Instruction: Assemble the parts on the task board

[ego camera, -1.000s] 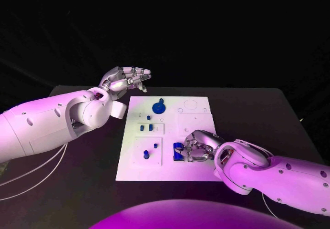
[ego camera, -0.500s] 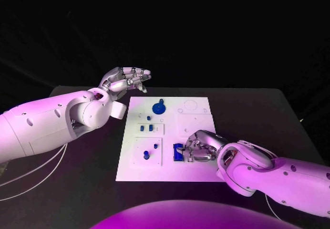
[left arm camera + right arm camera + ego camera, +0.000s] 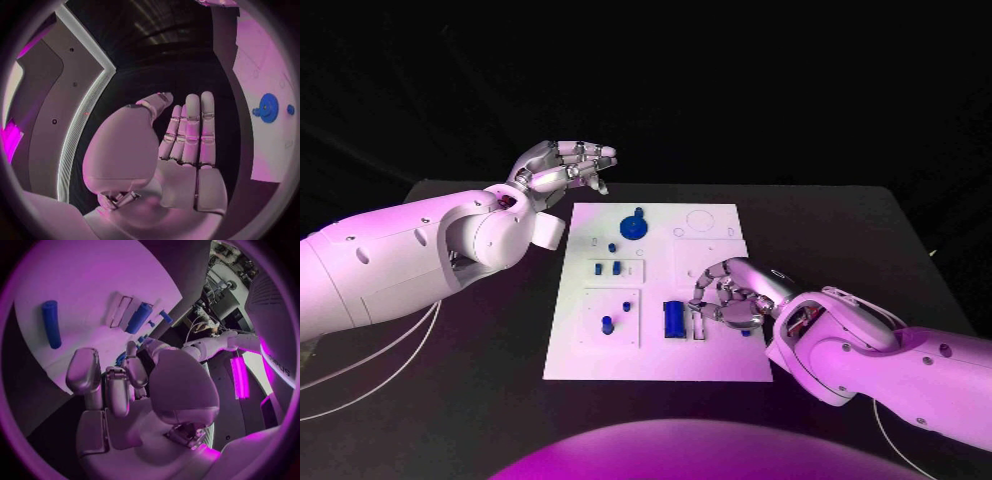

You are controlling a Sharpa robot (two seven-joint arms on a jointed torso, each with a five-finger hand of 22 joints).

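Note:
The white task board lies mid-table. A blue rod lies on its near half beside a narrow slot; the right wrist view shows this rod as well. My right hand hovers just right of the rod with its fingers loosely bent and nothing in them. A second blue rod lies loose on the board close to that hand. At the far end sits a blue gear. My left hand is raised beyond the board's far left corner, its fingers straight and empty.
Small blue pegs stand in the board's left column, with two more nearer me. The gear and board also appear past the left hand. Black table surrounds the board.
My right hand has drawn back to the right, off the blue rod, which now lies uncovered on the board. The left arm has stayed still.

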